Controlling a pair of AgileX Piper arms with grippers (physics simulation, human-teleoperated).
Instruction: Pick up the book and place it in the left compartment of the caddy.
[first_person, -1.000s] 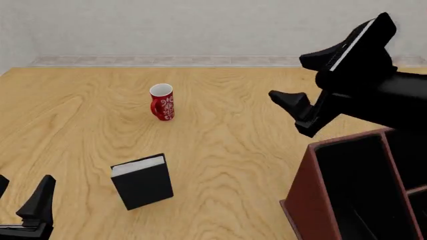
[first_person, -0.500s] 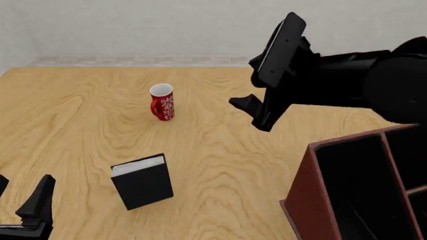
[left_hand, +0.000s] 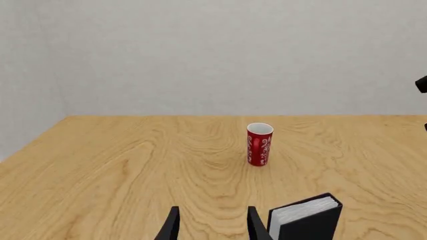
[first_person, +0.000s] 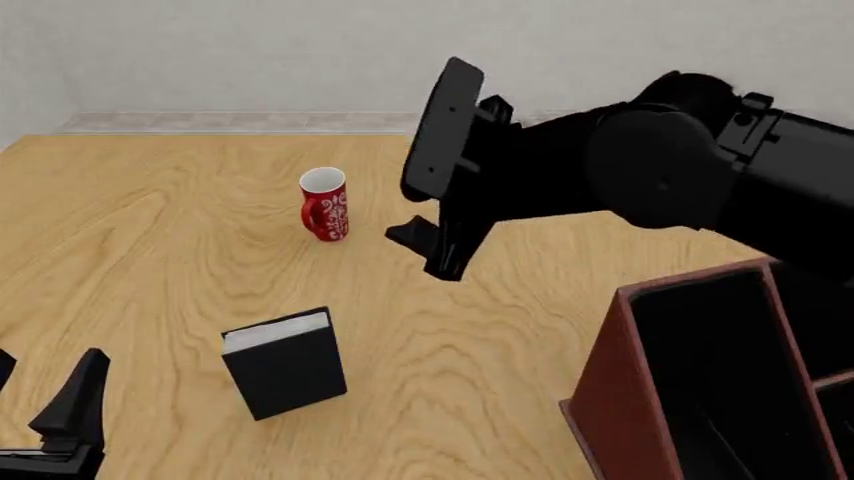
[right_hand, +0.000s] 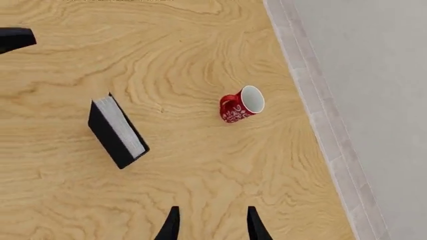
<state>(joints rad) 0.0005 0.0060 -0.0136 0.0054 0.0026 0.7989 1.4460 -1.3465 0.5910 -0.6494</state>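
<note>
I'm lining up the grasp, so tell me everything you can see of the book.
The book is a plain black hardcover with a white page edge facing up, no title or markings visible. It stands upright on the wooden table, leaning slightly and closed. It sits nearer than the red mug and well left of the caddy. Nothing touches it but the table: the right gripper hangs open above and beyond it, the left gripper is off to its left.

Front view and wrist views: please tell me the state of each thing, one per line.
Plain black hardcover book: standing upright on table, ungrasped.
Red patterned mug: upright, apart from book.
Reddish-brown wooden caddy: left compartment holds no book.
Left claw: open, holding nothing.
Right claw: open, holding nothing.
</note>
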